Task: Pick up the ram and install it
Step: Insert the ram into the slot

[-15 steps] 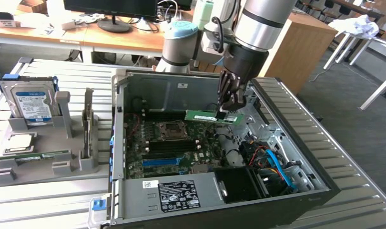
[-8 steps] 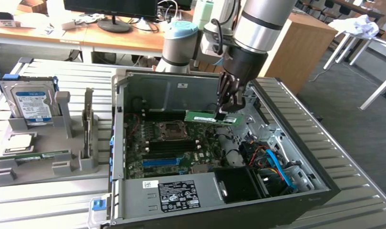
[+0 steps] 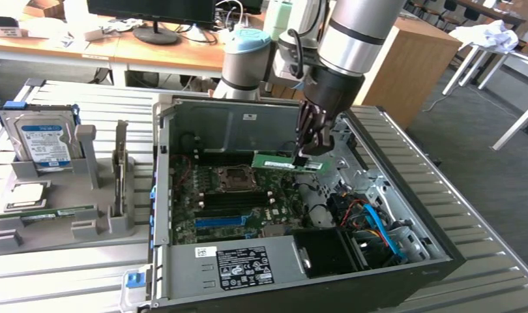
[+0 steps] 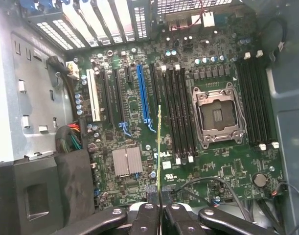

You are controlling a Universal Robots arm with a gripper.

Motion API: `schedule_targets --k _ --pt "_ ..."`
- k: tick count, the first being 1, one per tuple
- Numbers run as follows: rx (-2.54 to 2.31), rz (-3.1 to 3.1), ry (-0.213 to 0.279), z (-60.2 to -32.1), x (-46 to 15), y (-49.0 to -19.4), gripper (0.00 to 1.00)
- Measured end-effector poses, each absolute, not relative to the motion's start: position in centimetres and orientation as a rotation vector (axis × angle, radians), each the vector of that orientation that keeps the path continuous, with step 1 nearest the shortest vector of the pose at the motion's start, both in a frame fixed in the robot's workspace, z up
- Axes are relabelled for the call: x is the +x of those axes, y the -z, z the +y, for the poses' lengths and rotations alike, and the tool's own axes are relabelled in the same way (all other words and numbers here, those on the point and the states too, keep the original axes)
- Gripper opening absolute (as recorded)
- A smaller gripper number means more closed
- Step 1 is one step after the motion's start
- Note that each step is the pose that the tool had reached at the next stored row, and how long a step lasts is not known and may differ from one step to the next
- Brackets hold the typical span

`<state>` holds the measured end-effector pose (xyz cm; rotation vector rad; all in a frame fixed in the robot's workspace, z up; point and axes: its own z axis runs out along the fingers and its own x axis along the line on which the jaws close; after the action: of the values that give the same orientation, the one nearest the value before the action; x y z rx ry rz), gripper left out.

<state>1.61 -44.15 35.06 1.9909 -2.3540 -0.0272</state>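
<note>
Wooden desks (image 3: 73, 47) behind; grey floor (image 3: 472, 124); slatted metal table (image 3: 64, 277).

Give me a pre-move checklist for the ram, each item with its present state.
1. Grip: the ram is clamped in the pincer: ok.
2. Clearance: the ram hangs above the motherboard, not touching it: ok.
3. The memory slots are empty: ok.
4. The ram's edge runs parallel to the memory slots: not yet.
5. The ram sits exactly over one slot: cannot tell.
6. The slot latches are open: cannot tell.
</note>
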Motion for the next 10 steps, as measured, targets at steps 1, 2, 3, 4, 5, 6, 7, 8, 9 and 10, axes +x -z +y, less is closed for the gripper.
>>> schedule_targets --k 1,2,3,4,5,6,7,8,9,10 --pt "1.991 -2.354 0.027 -44.15 1.60 -35.00 0.13" --pt "1.991 -2.354 0.027 -44.15 1.58 -34.93 0.13" --pt "1.991 -2.354 0.027 -44.15 1.57 -34.87 0.13" --pt "1.991 -2.354 0.027 -44.15 1.56 -34.80 0.13" --pt "1.991 -2.354 0.027 -44.15 1.55 -34.74 0.13" --pt "1.991 -2.354 0.027 -44.15 1.53 -34.68 0.13" --pt "1.991 -2.354 0.027 -44.15 1.51 -34.62 0.13" --pt "1.991 -2.354 0.027 -44.15 1.47 -34.55 0.13" --pt "1.991 -2.354 0.027 -44.14 1.44 -34.48 0.13" --pt "1.991 -2.354 0.027 -44.14 1.40 -34.41 0.13"
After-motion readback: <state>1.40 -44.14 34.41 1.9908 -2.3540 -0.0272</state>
